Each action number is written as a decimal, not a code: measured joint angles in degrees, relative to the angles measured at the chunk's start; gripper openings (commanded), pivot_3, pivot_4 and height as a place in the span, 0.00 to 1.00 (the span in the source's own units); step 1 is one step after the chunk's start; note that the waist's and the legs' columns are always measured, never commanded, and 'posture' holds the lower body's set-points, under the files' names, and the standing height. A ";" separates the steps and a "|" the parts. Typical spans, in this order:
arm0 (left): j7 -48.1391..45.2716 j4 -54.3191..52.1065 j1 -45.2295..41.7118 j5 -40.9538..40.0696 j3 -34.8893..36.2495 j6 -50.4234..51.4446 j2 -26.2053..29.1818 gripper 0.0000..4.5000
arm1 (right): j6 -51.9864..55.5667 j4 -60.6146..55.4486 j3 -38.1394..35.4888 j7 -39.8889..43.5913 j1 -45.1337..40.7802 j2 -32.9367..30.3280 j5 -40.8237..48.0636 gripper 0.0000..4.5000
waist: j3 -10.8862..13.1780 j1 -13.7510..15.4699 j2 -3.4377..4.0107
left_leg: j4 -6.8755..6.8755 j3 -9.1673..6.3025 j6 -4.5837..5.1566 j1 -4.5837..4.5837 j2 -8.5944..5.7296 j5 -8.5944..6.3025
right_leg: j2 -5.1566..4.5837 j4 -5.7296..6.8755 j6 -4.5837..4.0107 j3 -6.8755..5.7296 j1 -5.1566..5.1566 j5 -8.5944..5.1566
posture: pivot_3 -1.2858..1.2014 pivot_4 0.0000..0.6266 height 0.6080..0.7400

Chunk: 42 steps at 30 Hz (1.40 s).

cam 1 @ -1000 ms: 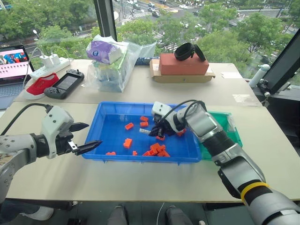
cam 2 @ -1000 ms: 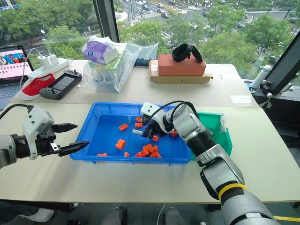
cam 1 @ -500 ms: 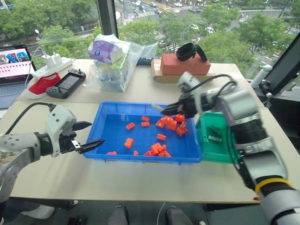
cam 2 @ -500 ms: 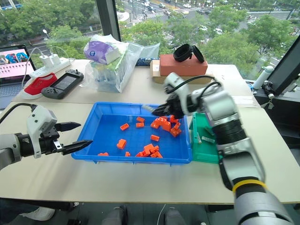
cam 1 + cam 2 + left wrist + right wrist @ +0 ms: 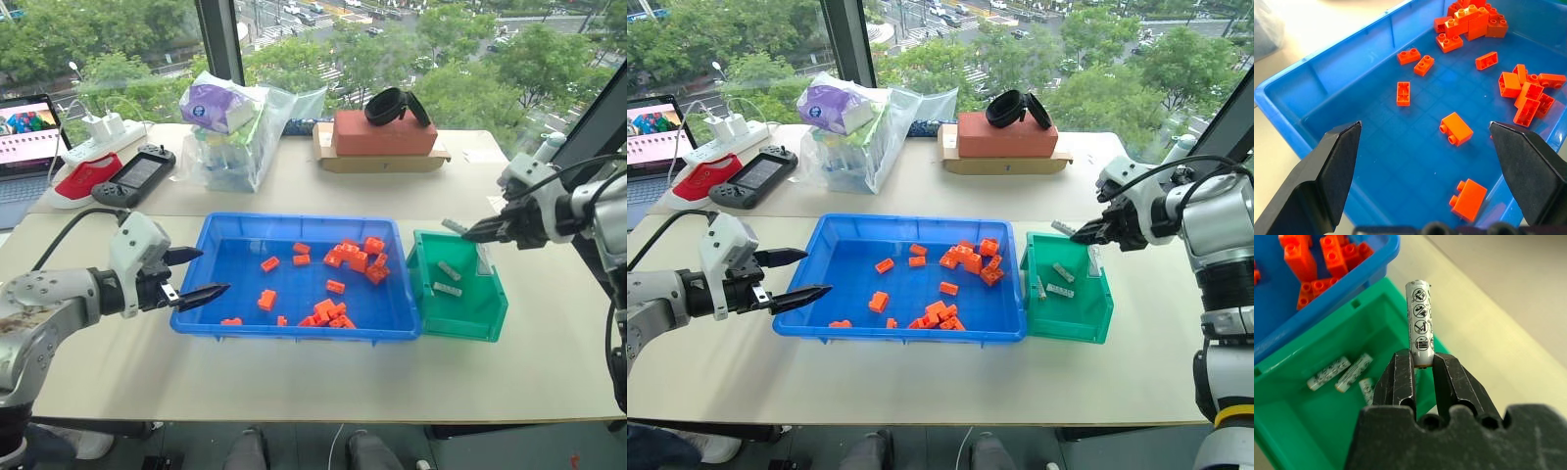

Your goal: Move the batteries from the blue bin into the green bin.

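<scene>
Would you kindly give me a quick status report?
Right gripper shut on a battery, above green bin. Left gripper open, at blue bin. Three batteries in green bin. Nothing blocking.

Orange toy bricks (image 5: pixel 355 257) lie scattered and heaped. On the far counter (image 5: pixel 294 186) sit a laptop (image 5: pixel 26 137), a white power strip (image 5: pixel 100 137) with plugs, a red shoe (image 5: pixel 86 177), a black handheld game console (image 5: pixel 134 175), a clear plastic bag (image 5: pixel 240 132) of packets, and a red brick-like box (image 5: pixel 382 135) on cardboard, a black strap (image 5: pixel 395 104) on top.
</scene>
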 measured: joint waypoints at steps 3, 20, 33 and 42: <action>-0.49 0.86 -0.59 0.65 -0.64 -0.18 0.00 1.00 | 2.29 -3.41 0.25 -0.48 2.57 -0.31 0.03 0.05 | 0.00 0.05 0.00 | 0.01 0.01 0.00 0.00 0.00 0.00 | -0.01 0.00 0.00 0.01 -0.01 0.00 | 0.52 0.24 0.96; 0.33 4.40 -4.07 1.98 -1.09 -1.83 -2.77 1.00 | 3.21 -2.58 -10.53 -6.48 2.89 -2.64 4.57 0.99 | 0.00 0.15 0.01 | 0.06 0.00 0.00 0.00 -0.01 0.00 | -0.01 0.02 0.01 0.00 0.03 0.00 | 0.52 0.24 0.96; 4.92 8.83 2.20 3.03 15.67 -6.14 -5.01 1.00 | -16.64 18.50 -23.87 -10.89 5.20 3.90 10.47 0.99 | 0.00 0.08 0.00 | 0.06 0.00 0.00 0.05 -0.02 0.00 | -0.03 -0.01 0.02 -0.03 0.16 0.01 | 0.52 0.24 0.96; 5.74 8.64 6.04 2.98 16.68 -6.65 -7.84 1.00 | -22.14 22.66 -21.28 -10.35 8.96 7.23 8.79 0.99 | 0.00 -0.33 0.02 | 0.08 0.00 -0.09 0.17 -0.02 0.06 | -0.02 0.20 0.03 0.02 0.15 0.01 | 0.52 0.24 0.96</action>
